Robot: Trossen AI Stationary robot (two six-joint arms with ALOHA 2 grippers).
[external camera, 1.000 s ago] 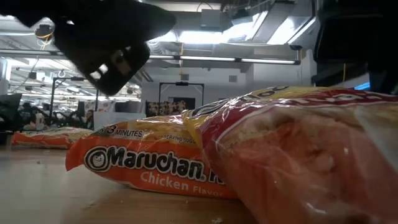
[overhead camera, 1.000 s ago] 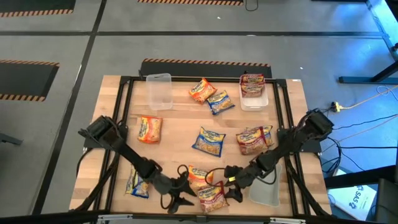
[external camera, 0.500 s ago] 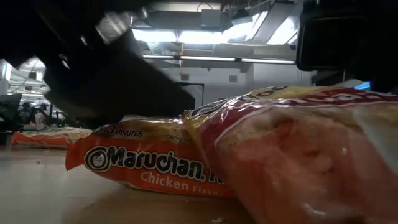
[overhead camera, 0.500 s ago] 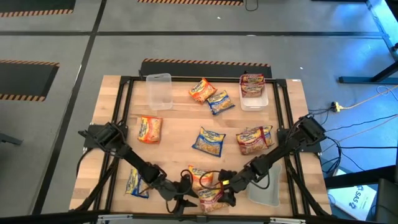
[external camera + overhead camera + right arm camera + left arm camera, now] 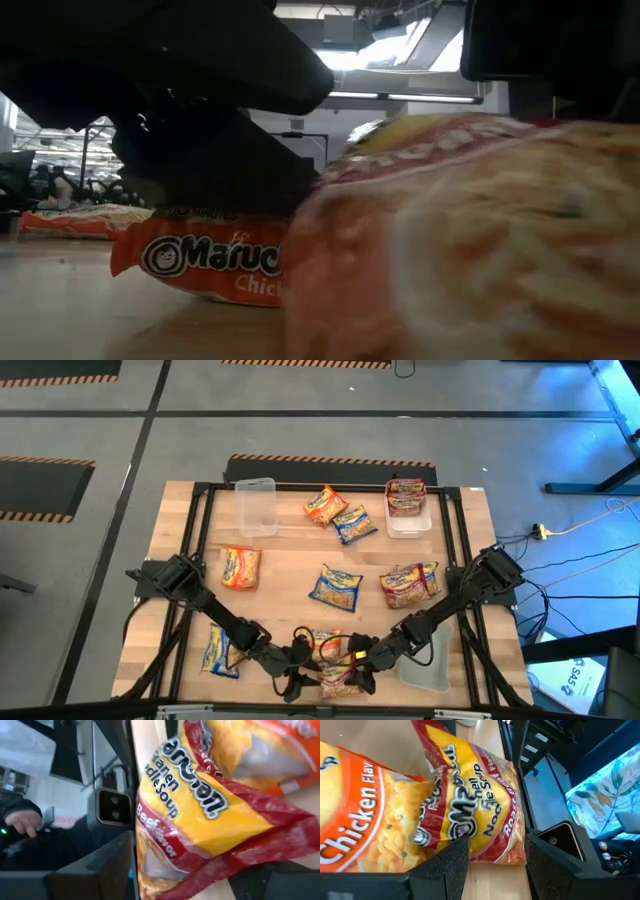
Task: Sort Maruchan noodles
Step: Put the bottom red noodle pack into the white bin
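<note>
A red-and-yellow Maruchan packet (image 5: 338, 680) lies near the table's front edge. Its far end overlaps an orange chicken packet (image 5: 322, 643). My left gripper (image 5: 299, 676) reaches in from the table's left. It is open, its fingers on either side of one end of the red packet (image 5: 475, 805), and its body is low over the orange packet (image 5: 200, 265). My right gripper (image 5: 362, 670) comes from the right. It is open too, and the red packet's other end (image 5: 200, 820) lies between its fingers. My left gripper slants down from the table's left, one corner of the red packet (image 5: 495, 851) between its fingers. Whether a pad touches the wrapper, I cannot tell. My right gripper slants down from the table's right, astride the packet's opposite end (image 5: 165, 870). Whether it touches, I cannot tell.
An empty clear tub (image 5: 255, 505) stands at the far left. A tub holding a red packet (image 5: 408, 510) is at the far right, and a third tub (image 5: 428, 660) is at the near right. Loose packets lie mid-table (image 5: 335, 588), left (image 5: 240, 568), and near left (image 5: 220, 652).
Both grippers have closed in on the red packet from its two sides, the left one sinking low over the orange packet. The red packet has shifted: in the low view it now covers more of the orange packet.
</note>
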